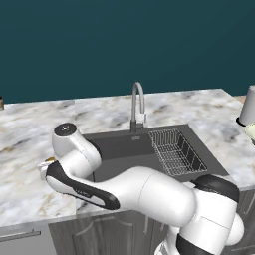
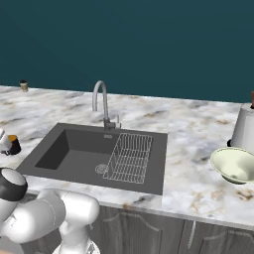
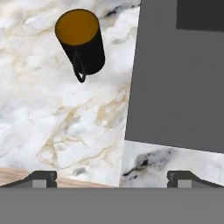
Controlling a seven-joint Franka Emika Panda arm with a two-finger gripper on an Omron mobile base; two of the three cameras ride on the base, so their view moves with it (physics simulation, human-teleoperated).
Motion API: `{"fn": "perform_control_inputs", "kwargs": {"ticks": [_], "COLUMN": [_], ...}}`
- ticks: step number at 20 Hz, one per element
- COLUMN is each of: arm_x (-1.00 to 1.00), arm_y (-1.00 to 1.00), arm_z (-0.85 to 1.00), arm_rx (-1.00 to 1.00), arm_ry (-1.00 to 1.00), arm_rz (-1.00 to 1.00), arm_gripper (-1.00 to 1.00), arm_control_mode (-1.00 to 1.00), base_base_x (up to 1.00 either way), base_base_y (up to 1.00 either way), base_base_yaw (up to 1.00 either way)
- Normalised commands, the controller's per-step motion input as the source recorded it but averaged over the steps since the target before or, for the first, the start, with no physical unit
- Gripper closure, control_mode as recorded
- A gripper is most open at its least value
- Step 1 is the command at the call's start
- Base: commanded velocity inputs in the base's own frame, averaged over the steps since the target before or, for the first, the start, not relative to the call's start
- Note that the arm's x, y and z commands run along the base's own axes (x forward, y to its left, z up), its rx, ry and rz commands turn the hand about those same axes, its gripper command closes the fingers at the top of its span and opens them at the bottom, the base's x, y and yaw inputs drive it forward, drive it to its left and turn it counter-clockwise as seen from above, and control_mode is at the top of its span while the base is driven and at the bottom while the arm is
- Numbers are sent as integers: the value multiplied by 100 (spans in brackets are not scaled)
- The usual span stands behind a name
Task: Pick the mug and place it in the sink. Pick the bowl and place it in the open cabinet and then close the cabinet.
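Observation:
The mug is black with an orange inside and stands upright on the marble counter just left of the sink, its handle turned toward the hand. My gripper hovers above the counter, short of the mug, open, with nothing between its fingertips. In the right base view the mug is at the far left edge, beside the sink. The cream-white bowl rests on the counter to the right of the sink. The cabinet is below the counter.
A curved faucet rises behind the basin, and a wire rack sits in its right part. A grey-white cup-like object stands behind the bowl. A small item sits at the counter's far left back.

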Motion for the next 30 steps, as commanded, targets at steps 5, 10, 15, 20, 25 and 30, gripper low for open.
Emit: {"fn": "perform_control_inputs", "kwargs": {"ticks": [5,10,15,20,25,30], "arm_x": [24,17,9,6,9,10], "arm_y": [1,12,19,10,1,1], "arm_z": [-3,-5,-12,-11,-7,-3], "arm_rx": [0,0,0,0,0,0], "arm_ry": [0,0,0,0,0,0], "arm_rz": [0,0,0,0,0,0], "arm_gripper": [-100,-100,-100,-100,-100,-100], "arm_control_mode": [-100,-100,-100,-100,-100,-100], "base_base_x": [0,0,0,0,0,0], "base_base_y": [0,0,0,0,0,0], "base_base_yaw": [0,0,0,0,0,0]}}
